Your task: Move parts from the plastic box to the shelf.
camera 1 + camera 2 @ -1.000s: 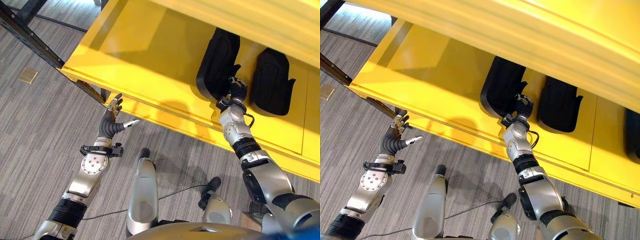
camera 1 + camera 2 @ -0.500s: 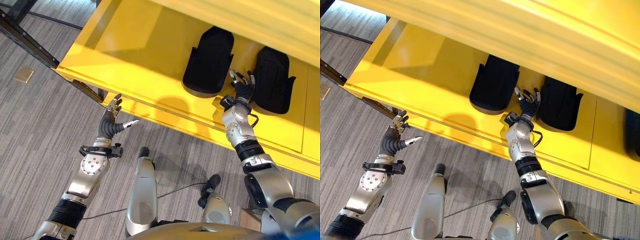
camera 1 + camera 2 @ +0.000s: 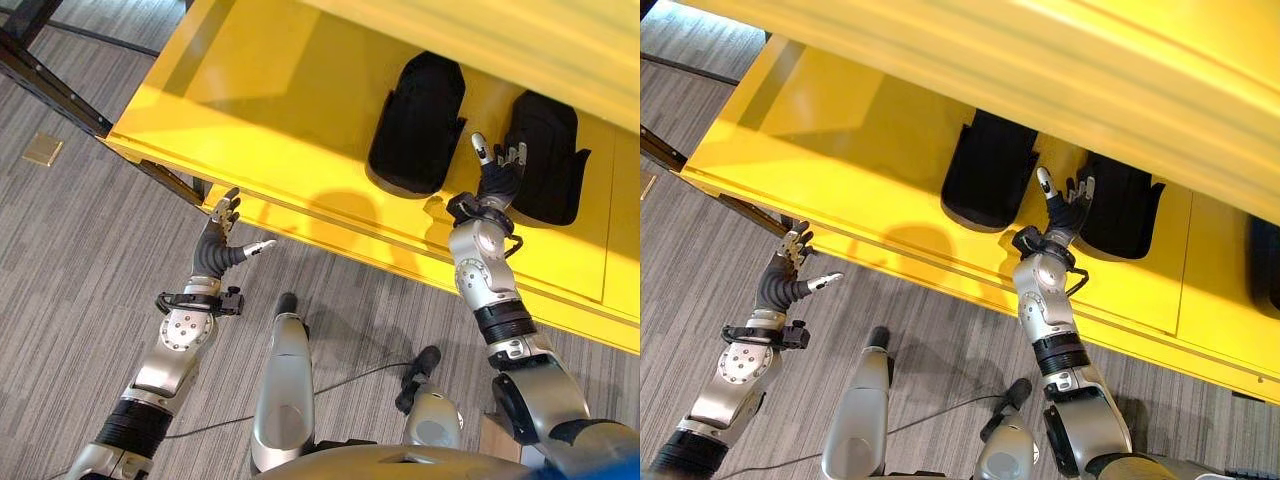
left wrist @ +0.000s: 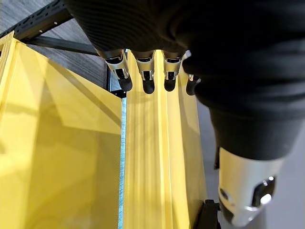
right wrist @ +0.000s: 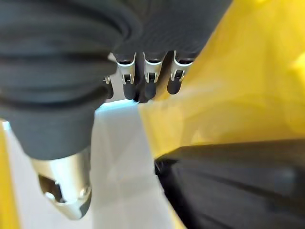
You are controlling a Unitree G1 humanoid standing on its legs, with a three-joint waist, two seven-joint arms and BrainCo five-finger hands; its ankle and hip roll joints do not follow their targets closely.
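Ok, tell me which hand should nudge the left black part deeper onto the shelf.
Right. The right hand is open over the shelf, beside that part; the left hand hangs open below the front edge.

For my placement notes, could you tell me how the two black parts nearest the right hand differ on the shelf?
The left black part lies clear of the right hand, while the right black part is partly overlapped by its fingers. The left one tilts slightly; the right one sits straighter. Both are black, similarly shaped, flat on the yellow shelf.
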